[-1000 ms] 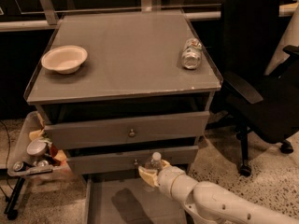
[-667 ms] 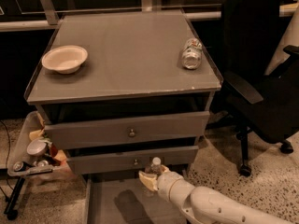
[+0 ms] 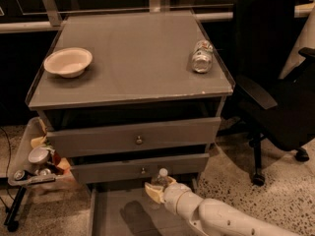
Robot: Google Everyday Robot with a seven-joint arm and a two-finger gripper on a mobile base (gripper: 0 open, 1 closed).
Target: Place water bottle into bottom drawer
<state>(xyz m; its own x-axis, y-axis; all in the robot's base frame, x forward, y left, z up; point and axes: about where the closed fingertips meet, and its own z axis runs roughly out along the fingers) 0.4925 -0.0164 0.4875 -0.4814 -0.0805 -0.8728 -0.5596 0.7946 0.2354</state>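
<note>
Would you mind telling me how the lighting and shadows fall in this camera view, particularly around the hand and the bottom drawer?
Camera view: dim, warm light overall; the background behind the cabinet is nearly black. The hand holding the water bottle casts a dark shadow onto the bottom drawer floor to its left. The can shows bright glints, and the whole view looks soft.

The cream claw (image 3: pixel 158 188) hangs over the grey bottom drawer (image 3: pixel 123 215), holding a white-capped water bottle (image 3: pixel 161 177).
</note>
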